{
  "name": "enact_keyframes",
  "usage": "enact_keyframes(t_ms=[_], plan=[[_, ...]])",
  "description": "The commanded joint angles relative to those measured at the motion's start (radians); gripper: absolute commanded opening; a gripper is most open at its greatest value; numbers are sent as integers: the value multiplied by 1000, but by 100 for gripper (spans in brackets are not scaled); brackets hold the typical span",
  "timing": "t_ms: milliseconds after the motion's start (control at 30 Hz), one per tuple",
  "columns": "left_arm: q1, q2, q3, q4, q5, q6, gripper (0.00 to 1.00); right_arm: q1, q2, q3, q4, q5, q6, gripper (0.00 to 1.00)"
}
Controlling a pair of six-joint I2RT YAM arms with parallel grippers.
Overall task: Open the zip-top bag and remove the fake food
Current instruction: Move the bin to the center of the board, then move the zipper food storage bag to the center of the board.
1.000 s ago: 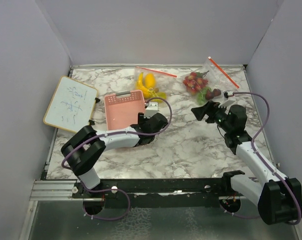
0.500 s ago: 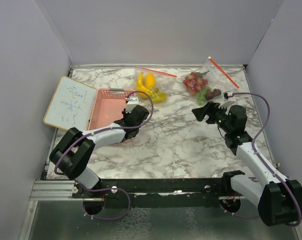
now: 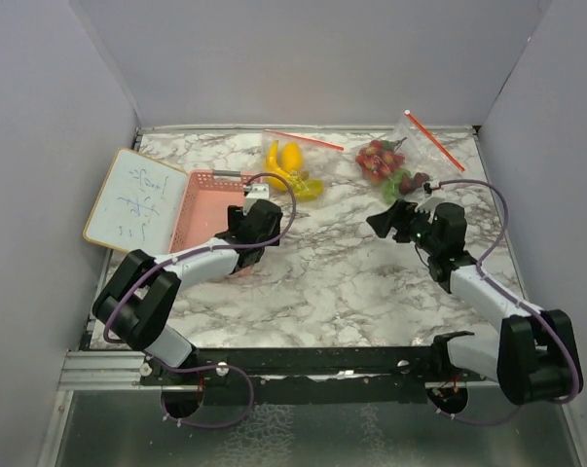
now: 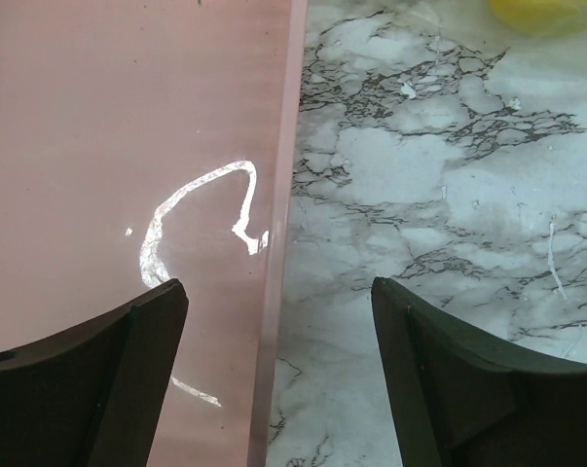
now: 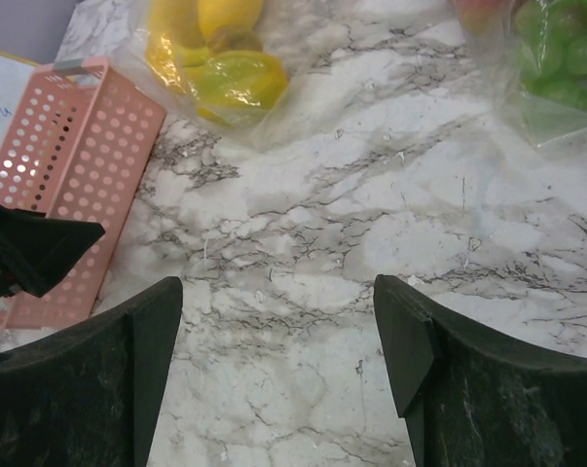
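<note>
Two clear zip-top bags lie at the back of the marble table. One bag [image 3: 293,167] holds yellow banana and lemon fake food [image 5: 215,58]. The other bag [image 3: 390,163] holds red grapes and green and dark pieces [image 5: 556,58]; its red zip strip points to the back right. My left gripper [image 3: 239,232] [image 4: 277,292] is open, its jaws straddling the right edge of the pink basket [image 4: 128,146] without touching it. My right gripper [image 3: 385,219] [image 5: 276,292] hangs open over bare marble, in front of the two bags and holding nothing.
The pink slotted basket [image 3: 207,206] [image 5: 64,175] sits left of centre, against a small whiteboard [image 3: 135,199] by the left wall. Grey walls close in the table on three sides. Bare marble [image 3: 342,282] stretches between the arms.
The basket has slid left toward the whiteboard along with my left gripper, which closed briefly and reopened. My right gripper has lowered slightly and stayed open.
</note>
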Motion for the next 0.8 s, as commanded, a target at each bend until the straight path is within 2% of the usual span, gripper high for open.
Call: enact_keyframes(t_ms=[0, 67, 100, 233, 367, 533, 700, 767], plan=[[4, -33, 5, 14, 38, -4, 86, 15, 129, -3, 163, -36, 14, 78], [4, -57, 0, 4, 24, -21, 98, 34, 218, 35, 195, -25, 6, 77], [4, -70, -2, 0, 15, -27, 99, 45, 261, 68, 198, -19, -1, 77], [2, -122, -3, -18, -16, -41, 99, 133, 448, 258, 174, 25, -55, 81], [0, -173, -9, -19, -16, -38, 99, 230, 655, 539, 70, 101, -125, 87], [1, -212, -15, -54, -9, -34, 99, 252, 909, 856, -30, 153, -108, 91], [2, -251, -41, -58, -2, -33, 99, 259, 1130, 1139, -146, 168, -136, 88], [2, -256, -40, -63, 6, -28, 99, 266, 1191, 1216, -189, 156, -149, 83]])
